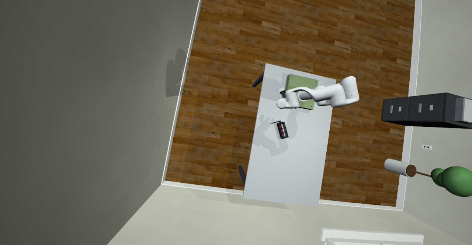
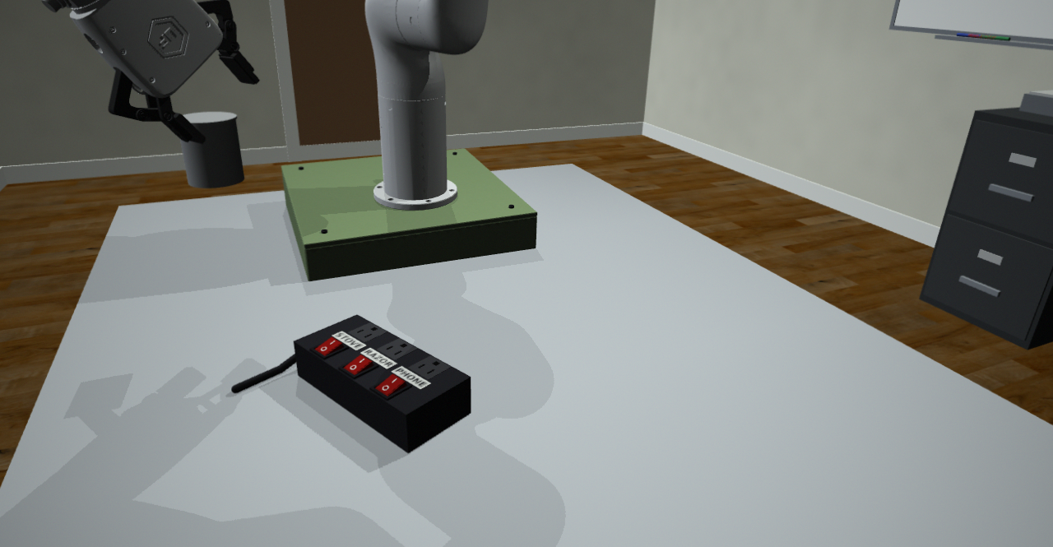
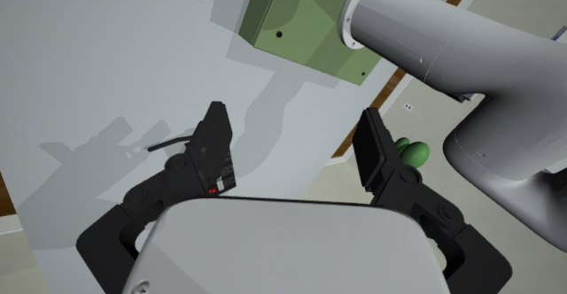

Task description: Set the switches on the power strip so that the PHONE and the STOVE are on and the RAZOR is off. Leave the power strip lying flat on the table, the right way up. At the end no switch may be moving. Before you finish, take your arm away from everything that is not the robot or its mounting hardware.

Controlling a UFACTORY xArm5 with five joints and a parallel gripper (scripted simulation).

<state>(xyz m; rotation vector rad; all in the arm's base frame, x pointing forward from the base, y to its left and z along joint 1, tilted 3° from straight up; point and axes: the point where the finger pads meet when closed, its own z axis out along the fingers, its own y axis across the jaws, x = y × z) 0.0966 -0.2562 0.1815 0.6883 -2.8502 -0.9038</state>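
Observation:
A black power strip (image 2: 412,404) (image 1: 282,129) lies flat, right way up, on the grey table (image 2: 699,396) (image 1: 290,171), in front of the arm's base. It has three red rocker switches in a row: STOVE (image 2: 327,347) at the back, RAZOR (image 2: 358,364) in the middle and PHONE (image 2: 388,385) at the front. All three look alike; I cannot tell their positions. A short black cord (image 2: 261,377) sticks out of its left end. My gripper (image 2: 220,102) (image 3: 292,120) is open and empty, high above the table's back left. In the wrist view the left finger hides most of the strip (image 3: 227,174).
The arm stands on a green base block (image 2: 412,227) (image 1: 302,83) at the back of the table. A grey cylinder bin (image 2: 213,150) stands on the floor behind the table. A dark filing cabinet (image 2: 994,227) stands at the right. A potted plant (image 1: 455,181) is by the wall.

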